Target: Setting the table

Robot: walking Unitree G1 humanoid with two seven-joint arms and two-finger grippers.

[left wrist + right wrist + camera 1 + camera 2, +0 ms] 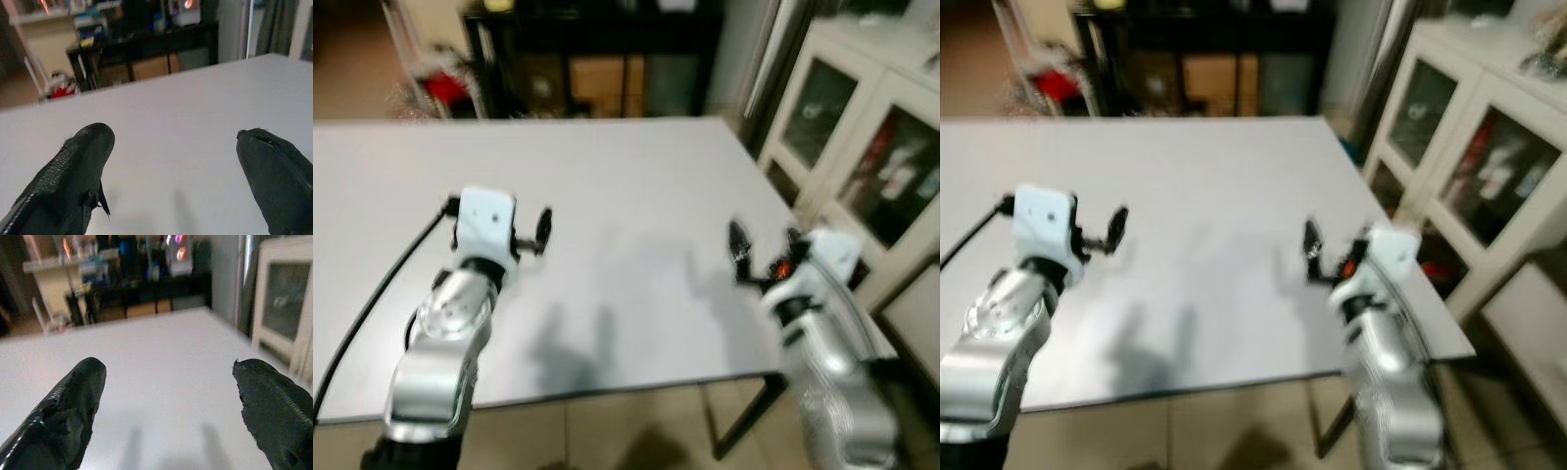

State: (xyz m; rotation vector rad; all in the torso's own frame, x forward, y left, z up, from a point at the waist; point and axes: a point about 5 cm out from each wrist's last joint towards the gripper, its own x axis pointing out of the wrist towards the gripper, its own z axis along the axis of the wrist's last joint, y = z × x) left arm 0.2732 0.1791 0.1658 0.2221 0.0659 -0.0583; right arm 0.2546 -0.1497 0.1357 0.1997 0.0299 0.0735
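The white table (607,245) runs lengthwise left to right before the robot. Over its near edge hover the left gripper (176,147) and right gripper (171,382), fingers spread, holding nothing. The cabinet (871,147) beside it is blurred.

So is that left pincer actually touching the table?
Apart. In the left wrist view both fingers of the left pincer hang open above the bare white table, with shadows cast below them.
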